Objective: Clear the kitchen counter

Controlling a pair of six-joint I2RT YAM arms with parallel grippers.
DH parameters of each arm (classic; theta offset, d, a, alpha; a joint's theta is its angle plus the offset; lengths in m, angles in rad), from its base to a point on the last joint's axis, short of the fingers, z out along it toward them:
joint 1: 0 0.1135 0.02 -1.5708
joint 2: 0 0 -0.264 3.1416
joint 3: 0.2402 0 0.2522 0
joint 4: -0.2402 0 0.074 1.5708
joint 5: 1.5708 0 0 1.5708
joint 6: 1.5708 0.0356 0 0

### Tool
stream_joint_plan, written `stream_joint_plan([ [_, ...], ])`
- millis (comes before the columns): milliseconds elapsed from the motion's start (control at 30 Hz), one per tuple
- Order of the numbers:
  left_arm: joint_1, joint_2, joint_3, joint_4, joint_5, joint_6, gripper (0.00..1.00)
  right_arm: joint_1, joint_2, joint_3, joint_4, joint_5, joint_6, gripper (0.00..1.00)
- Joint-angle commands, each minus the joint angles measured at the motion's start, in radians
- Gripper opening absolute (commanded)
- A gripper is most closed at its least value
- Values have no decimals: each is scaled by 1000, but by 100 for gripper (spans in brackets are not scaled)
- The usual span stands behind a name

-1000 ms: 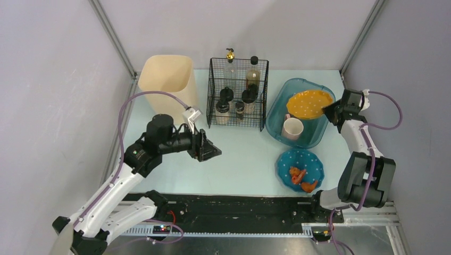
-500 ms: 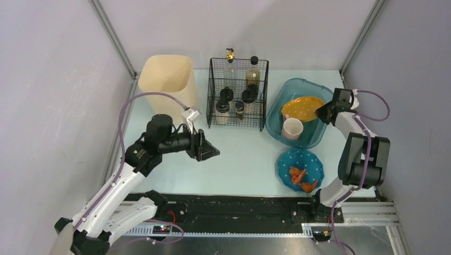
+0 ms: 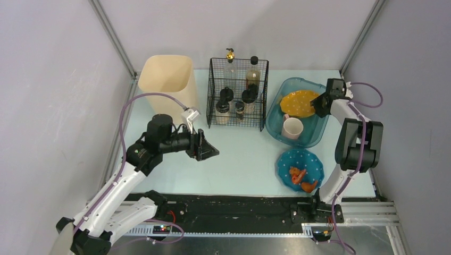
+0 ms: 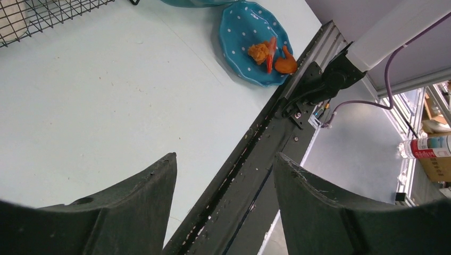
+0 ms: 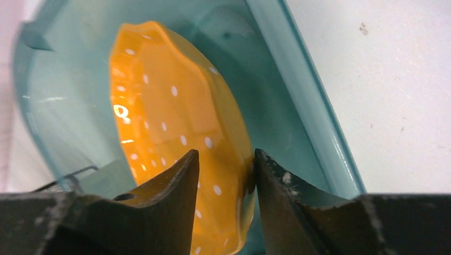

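The pale mint-blue kitchen counter (image 3: 244,154) also fills the left wrist view (image 4: 106,106). My right gripper (image 3: 318,103) (image 5: 227,151) is opening at the right rim of an orange white-dotted plate (image 3: 298,102) (image 5: 170,106), which sits low inside the translucent teal tub (image 3: 276,114) (image 5: 298,79). A pink mug (image 3: 292,128) stands in the tub's near part. A blue dotted plate (image 3: 314,164) (image 4: 239,32) with orange food scraps (image 3: 300,178) (image 4: 268,50) lies near the front right. My left gripper (image 3: 213,152) (image 4: 224,156) is open and empty above the middle-left counter.
A black wire rack (image 3: 237,95) with bottles and jars stands at the back centre. A tall beige bin (image 3: 167,85) stands at the back left. The black front rail (image 3: 234,204) (image 4: 255,154) borders the counter. Grey walls close the sides.
My right gripper has moved back and left with the orange plate, lowering it from a tilt over the tub to low inside it. The left arm has barely moved.
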Motion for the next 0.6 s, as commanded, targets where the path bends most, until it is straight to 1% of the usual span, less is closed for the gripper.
stream_joint_plan([
  [0, 15, 5, -1, 19, 33, 4, 71, 10, 39, 61, -75, 20, -30, 50],
  [233, 30, 15, -3, 19, 42, -2, 71, 8, 58, 68, -123, 17, -76, 58],
  [333, 32, 15, -4, 20, 43, -3, 71, 10, 66, 94, -157, 18, -104, 59],
  [433, 34, 16, -5, 20, 43, -4, 71, 16, 96, 178, -255, 45, -161, 61],
  [467, 33, 14, -6, 20, 44, -4, 71, 17, 107, 200, -279, 60, -188, 63],
  [567, 36, 15, -4, 19, 45, -5, 71, 20, 163, 315, -422, 95, -214, 66],
])
